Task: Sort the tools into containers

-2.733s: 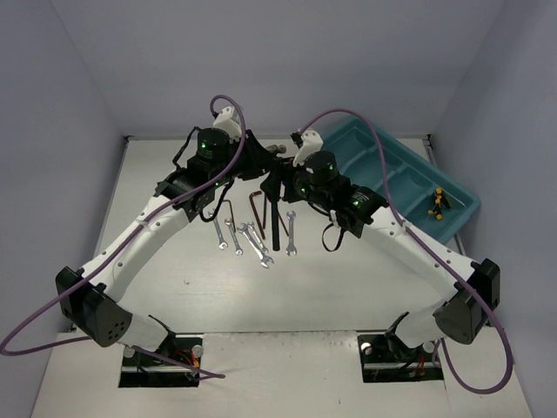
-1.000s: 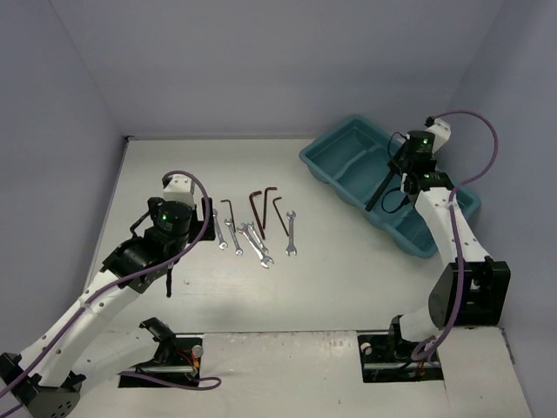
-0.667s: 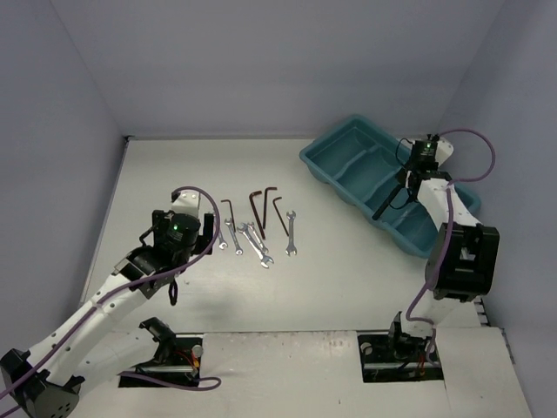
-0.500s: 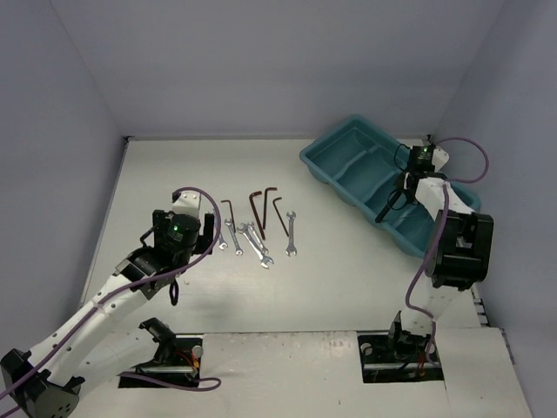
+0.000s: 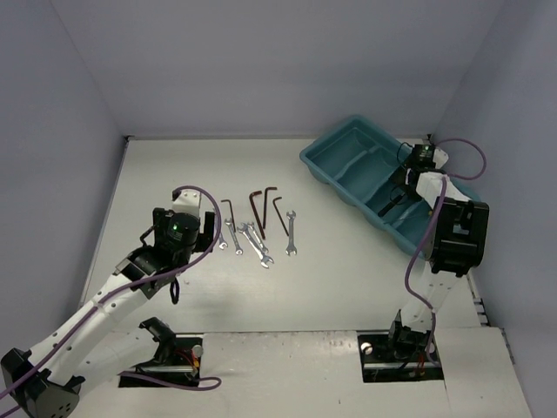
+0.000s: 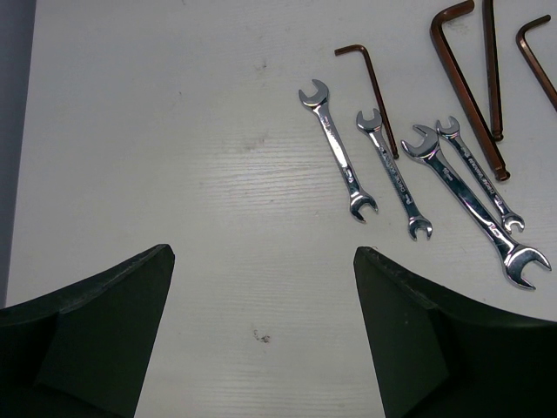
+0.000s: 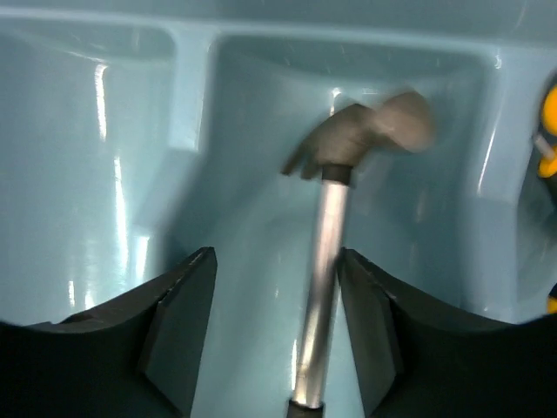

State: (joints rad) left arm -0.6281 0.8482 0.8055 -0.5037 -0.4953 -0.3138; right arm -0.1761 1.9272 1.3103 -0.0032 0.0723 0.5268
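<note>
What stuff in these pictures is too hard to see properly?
Right wrist view: the silver rod with a dark head in the tray is blurred, its lower end cut off by the bottom edge.
Right wrist view: a yellow thing is cut off by the right edge.
Top view: the right arm covers the tray's right end.
Left wrist view: two hex keys run off the top and right edges.

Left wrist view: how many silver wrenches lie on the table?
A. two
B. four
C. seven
B: four wrenches lie side by side on the table, next to the brown hex keys.
</note>
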